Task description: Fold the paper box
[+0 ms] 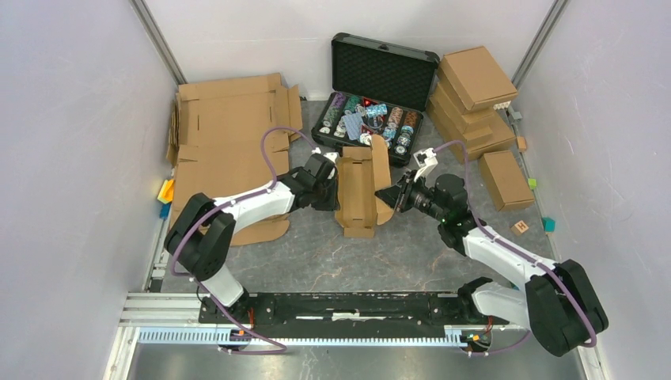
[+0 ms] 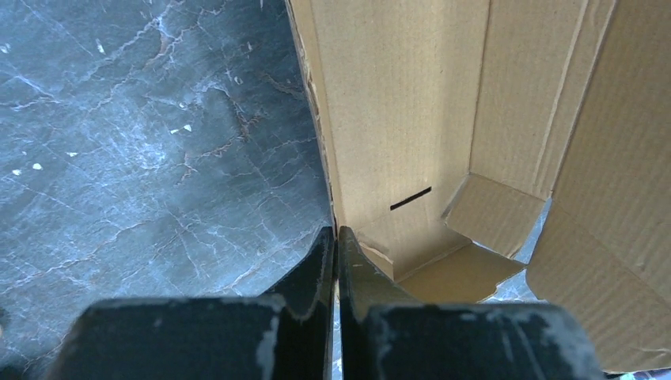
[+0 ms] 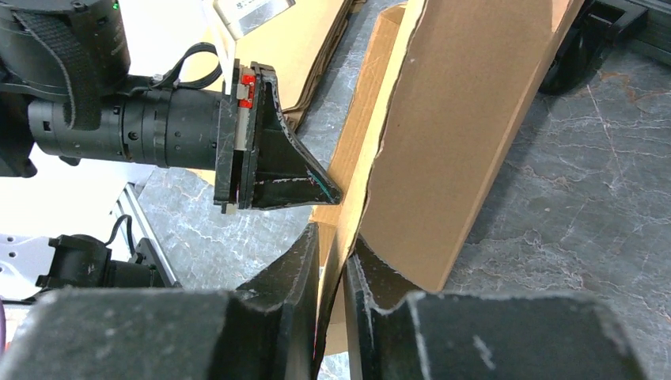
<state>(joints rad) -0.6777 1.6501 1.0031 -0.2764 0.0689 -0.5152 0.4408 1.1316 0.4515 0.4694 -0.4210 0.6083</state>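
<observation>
The paper box [image 1: 358, 186] is a small brown cardboard mailer, half formed, standing mid-table with its long walls raised. My left gripper [image 1: 334, 184] is at its left wall. In the left wrist view that gripper [image 2: 337, 237] is shut on the wall's edge, with the box's inside [image 2: 396, 103] and a slot showing to the right. My right gripper [image 1: 392, 198] is at the box's right side. In the right wrist view it [image 3: 336, 253] is shut on a raised cardboard panel [image 3: 459, 134], which runs down between the two fingers. The left arm's finger [image 3: 277, 166] shows just beyond.
An open black case [image 1: 385, 71] holding poker chips stands right behind the box. Flat cardboard sheets [image 1: 229, 134] lie at the back left. A stack of folded boxes [image 1: 475, 87] and one single box [image 1: 505, 179] sit at the right, with small blocks [image 1: 548, 224] nearby.
</observation>
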